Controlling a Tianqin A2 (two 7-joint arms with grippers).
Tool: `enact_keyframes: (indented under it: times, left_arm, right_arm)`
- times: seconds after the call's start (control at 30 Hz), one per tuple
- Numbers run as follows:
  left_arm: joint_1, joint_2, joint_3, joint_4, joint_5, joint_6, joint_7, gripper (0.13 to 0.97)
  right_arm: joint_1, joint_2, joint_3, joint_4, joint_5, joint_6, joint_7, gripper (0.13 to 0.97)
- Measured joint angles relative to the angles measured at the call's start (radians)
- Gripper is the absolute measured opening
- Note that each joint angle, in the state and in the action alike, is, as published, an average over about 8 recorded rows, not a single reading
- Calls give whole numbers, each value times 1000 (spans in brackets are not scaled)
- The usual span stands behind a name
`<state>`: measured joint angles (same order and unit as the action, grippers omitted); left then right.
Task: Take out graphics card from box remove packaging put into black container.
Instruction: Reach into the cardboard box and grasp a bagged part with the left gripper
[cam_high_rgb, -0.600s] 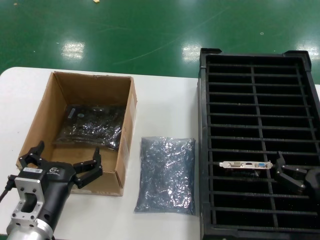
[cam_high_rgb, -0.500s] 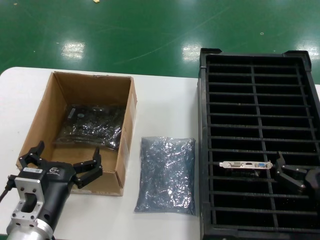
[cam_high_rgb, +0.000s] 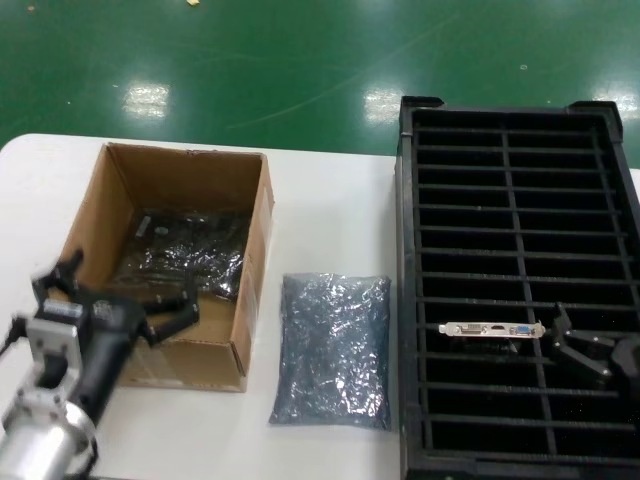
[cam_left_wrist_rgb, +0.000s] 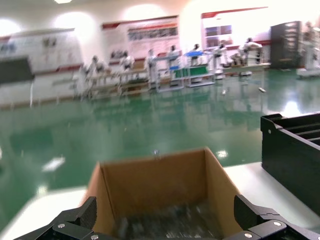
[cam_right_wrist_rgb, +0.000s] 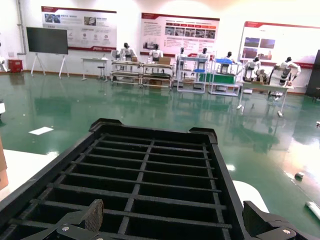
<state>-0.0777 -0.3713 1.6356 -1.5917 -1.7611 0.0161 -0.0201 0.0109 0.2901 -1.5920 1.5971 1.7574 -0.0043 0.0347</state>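
The brown box (cam_high_rgb: 255, 250) stands on the white table at the left, and a shiny grey bag with a dark board inside (cam_high_rgb: 180, 255) lies on its floor. My left gripper (cam_high_rgb: 122, 292) hangs open over the box's near wall; the left wrist view looks into the box (cam_left_wrist_rgb: 155, 182) between the spread fingers of the left gripper (cam_left_wrist_rgb: 165, 209). A flat piece of packaging (cam_high_rgb: 332, 350) lies on the table beside the box. A graphics card (cam_high_rgb: 492, 329) sits in a slot of the black container (cam_high_rgb: 408, 300), silver bracket up. My right gripper (cam_high_rgb: 575, 347) rests open just right of it.
The black container (cam_right_wrist_rgb: 145, 172) fills the right wrist view, its slots bare beneath the right gripper (cam_right_wrist_rgb: 172, 214). Its corner (cam_left_wrist_rgb: 292, 150) shows in the left wrist view. Green floor lies beyond the table's far edge.
My left gripper has moved forward and a little left, still over the box's near wall. The right gripper, card and loose bag have not moved.
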Motion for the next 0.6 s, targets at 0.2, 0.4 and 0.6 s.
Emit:
enact_keyframes:
  times: [0.2, 0.4, 0.6]
  left_arm:
    - [-159, -103, 62, 95, 95, 46, 19, 966]
    - [-404, -174, 146, 303, 238, 188, 76, 966]
    - [-660, -178, 267, 589, 339, 373, 219, 966]
  right_arm:
    - [0, 0, 0, 0, 0, 0, 0, 966]
    - [0, 0, 0, 0, 0, 0, 0, 966]
    - [0, 0, 0, 0, 0, 0, 0, 966]
